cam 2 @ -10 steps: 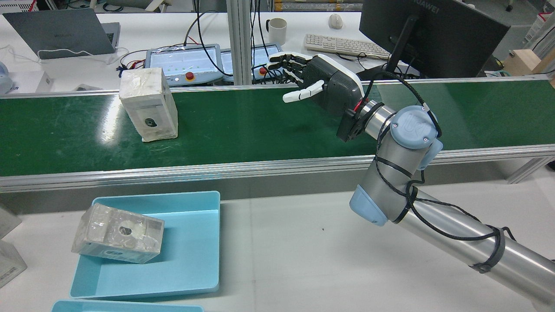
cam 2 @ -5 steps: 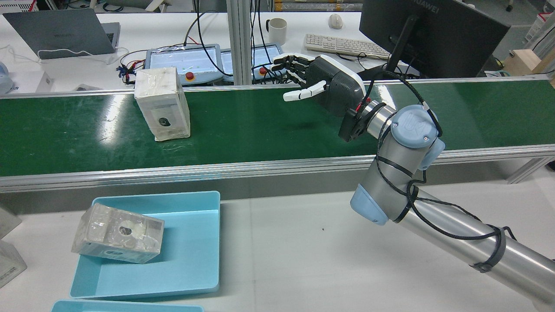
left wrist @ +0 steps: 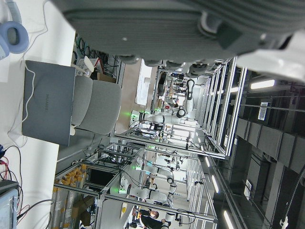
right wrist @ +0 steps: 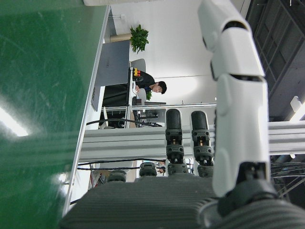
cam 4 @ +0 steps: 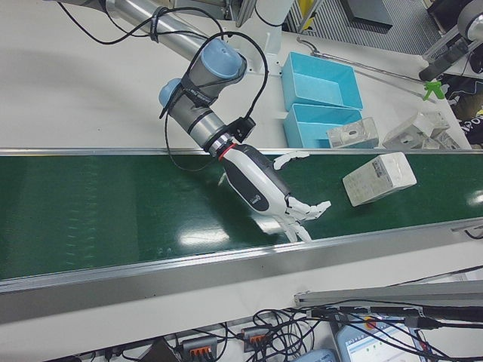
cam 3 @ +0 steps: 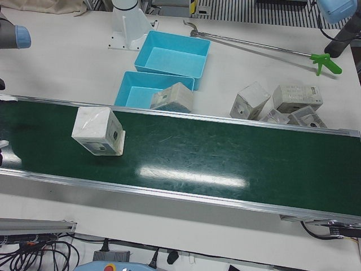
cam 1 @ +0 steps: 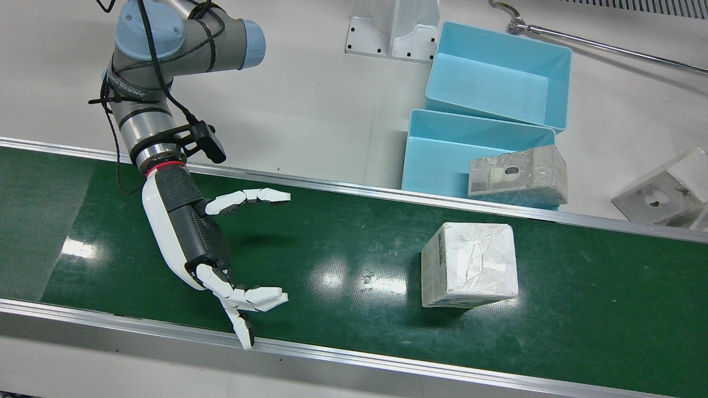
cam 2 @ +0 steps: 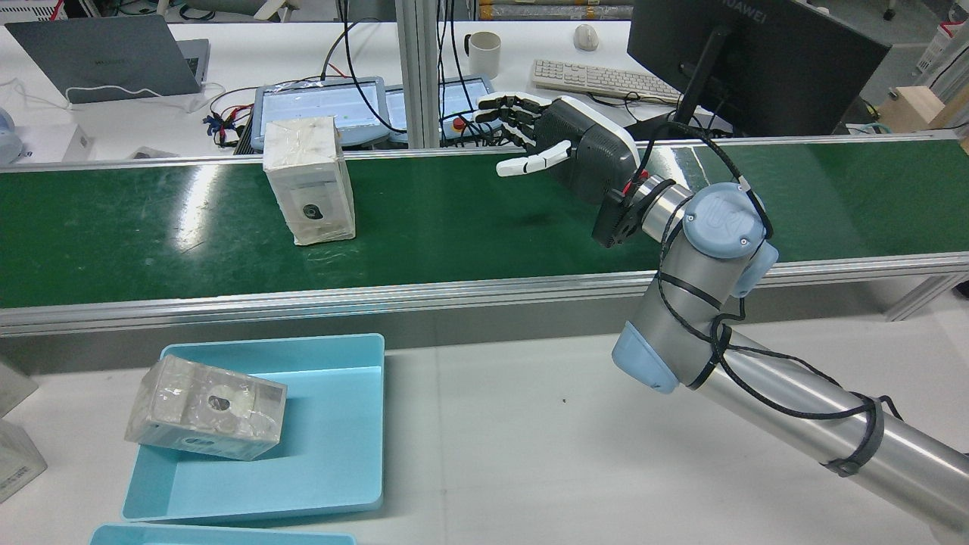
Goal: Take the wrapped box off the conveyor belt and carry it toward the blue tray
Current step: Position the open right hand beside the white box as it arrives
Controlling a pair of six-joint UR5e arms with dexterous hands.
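Green conveyor belt point(cam 1: 343, 249) carries the wrapped box point(cam 1: 470, 264) upright; right hand point(cam 1: 213, 249) waits well apart, fingers spread, positioned for interception.

Conveyor belt point(cam 1: 343, 260): dark green, smooth, semi-glossy, mirroring the lamps in bright patches; its side rails point(cam 1: 387, 362) are brushed, pale metal. Wrapped box point(cam 1: 470, 265): white carton under crinkled, shiny clear film. Blue tray point(cam 2: 333, 462): smooth, moulded light-blue plastic with a soft sheen. Second wrapped box point(cam 2: 206, 409), lying on the tray's rim: the same wrinkled transparent film. Right hand point(cam 1: 191, 237): glossy white plastic shells over matt, ribbed dark-grey panels. Right arm point(cam 2: 795, 412): satin bare-metal tube with matt blue-grey plastic joint caps. Table top point(cam 2: 575, 454): matt white.
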